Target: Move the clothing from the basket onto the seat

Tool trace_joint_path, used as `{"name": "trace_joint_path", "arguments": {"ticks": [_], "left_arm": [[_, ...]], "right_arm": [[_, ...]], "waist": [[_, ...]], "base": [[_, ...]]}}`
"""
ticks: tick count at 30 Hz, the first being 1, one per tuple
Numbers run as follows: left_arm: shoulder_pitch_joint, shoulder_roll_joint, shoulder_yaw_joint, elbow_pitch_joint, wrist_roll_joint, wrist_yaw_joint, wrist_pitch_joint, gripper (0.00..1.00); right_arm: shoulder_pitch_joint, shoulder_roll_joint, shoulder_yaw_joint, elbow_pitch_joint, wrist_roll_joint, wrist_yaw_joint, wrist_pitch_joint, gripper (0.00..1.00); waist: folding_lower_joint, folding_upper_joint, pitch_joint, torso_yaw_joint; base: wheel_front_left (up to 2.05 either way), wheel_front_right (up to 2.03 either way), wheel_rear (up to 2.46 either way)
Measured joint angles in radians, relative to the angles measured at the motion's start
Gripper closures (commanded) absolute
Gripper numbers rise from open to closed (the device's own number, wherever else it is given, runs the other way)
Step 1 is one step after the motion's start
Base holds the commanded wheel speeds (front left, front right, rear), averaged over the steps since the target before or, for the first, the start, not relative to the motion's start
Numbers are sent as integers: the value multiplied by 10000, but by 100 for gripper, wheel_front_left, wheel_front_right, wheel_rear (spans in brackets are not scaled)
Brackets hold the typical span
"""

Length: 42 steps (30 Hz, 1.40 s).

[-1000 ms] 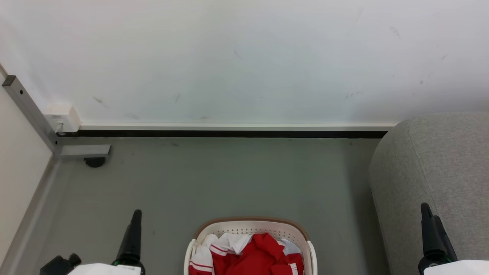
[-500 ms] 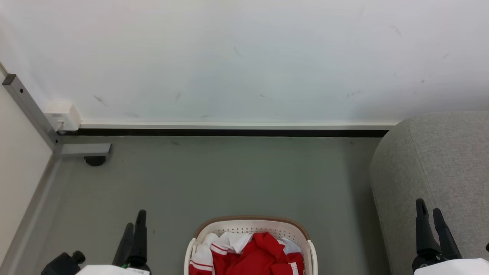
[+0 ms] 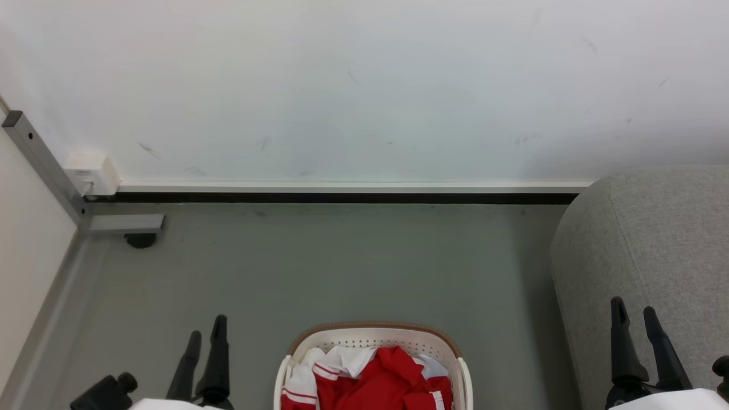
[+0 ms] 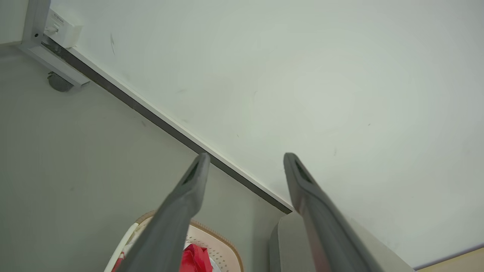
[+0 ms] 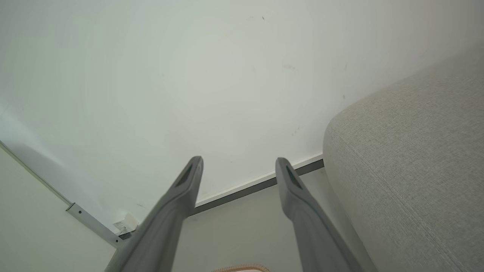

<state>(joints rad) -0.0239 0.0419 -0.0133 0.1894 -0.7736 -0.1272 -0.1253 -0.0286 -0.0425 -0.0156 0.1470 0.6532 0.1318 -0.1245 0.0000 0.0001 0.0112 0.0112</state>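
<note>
Left hand (image 3: 207, 333) and right hand (image 3: 633, 310) hang released at the lower corners; best to move inward over the basket first, then lower onto the clothing (image 3: 379, 382) heaped in the basket (image 3: 373, 328).

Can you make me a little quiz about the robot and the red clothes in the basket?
1. Fill the gap: the left claw and the right claw are both ____.
2. True or false: the clothing lies on the seat.
3. Which claw is beside the seat? A) left B) right

Key
1. open
2. False: it is in the basket.
3. B
</note>
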Motion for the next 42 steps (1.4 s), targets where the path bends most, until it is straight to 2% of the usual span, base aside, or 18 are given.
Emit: {"name": "trace_joint_path", "arguments": {"ticks": [30,42], "left_arm": [[231,17,-416,-270,2803,-4,-725,0],[280,23,-550,-414,3870,-15,-966,0]], "right_arm": [[184,-23,151,-71,-2857,0,-721,0],[219,-31,92,-69,-3672,0,-976,0]], "waist": [[0,0,-17,43],[0,0,6,76]], "base": [[0,0,0],[0,0,0]]}}
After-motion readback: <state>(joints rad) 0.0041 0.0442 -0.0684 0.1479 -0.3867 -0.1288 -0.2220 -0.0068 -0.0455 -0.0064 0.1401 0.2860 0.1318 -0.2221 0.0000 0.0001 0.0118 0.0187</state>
